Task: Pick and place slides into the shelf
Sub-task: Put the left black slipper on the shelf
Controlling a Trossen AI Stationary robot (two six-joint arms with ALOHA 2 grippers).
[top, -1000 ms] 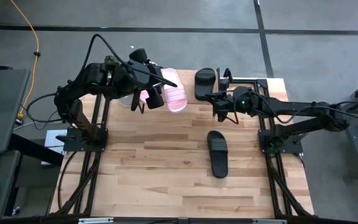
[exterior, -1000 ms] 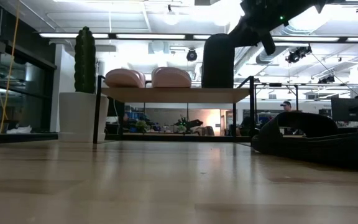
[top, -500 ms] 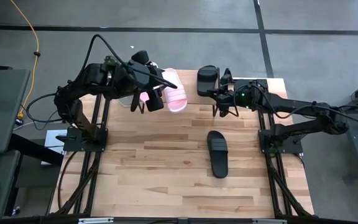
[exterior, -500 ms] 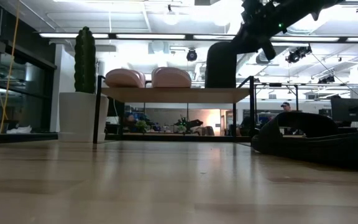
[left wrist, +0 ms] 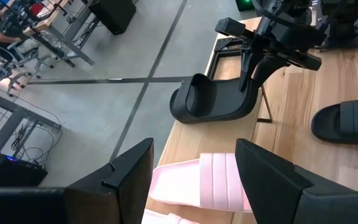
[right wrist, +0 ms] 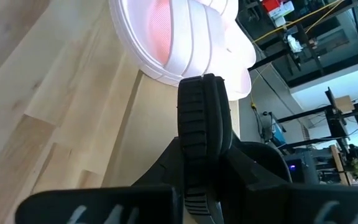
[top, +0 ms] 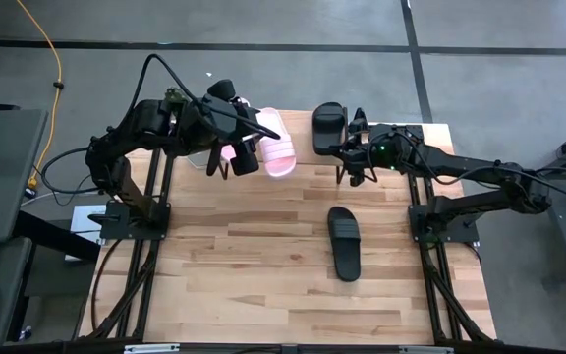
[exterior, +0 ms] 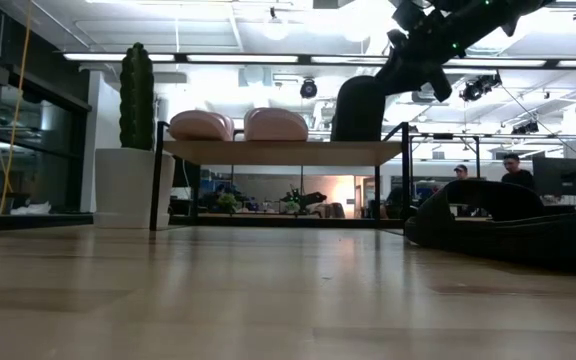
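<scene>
Right claw (top: 347,147) pinching black slide (top: 327,127) over shelf (exterior: 283,152).
Left claw (left wrist: 194,174) spread by pink slides (top: 278,153); best lowered level beside them before release.

Butcher-block wooden table (top: 263,265), bare planks across most of it. White pot (exterior: 123,187) with a tall green cactus (exterior: 136,97) stands at the far left corner in the low view. Yellow cable (top: 59,69) runs across the grey floor left of the table. Beyond the table: office space, ceiling strip lights, desks, two people (exterior: 509,168) seated far right. More desks and cabling in left wrist view.
</scene>
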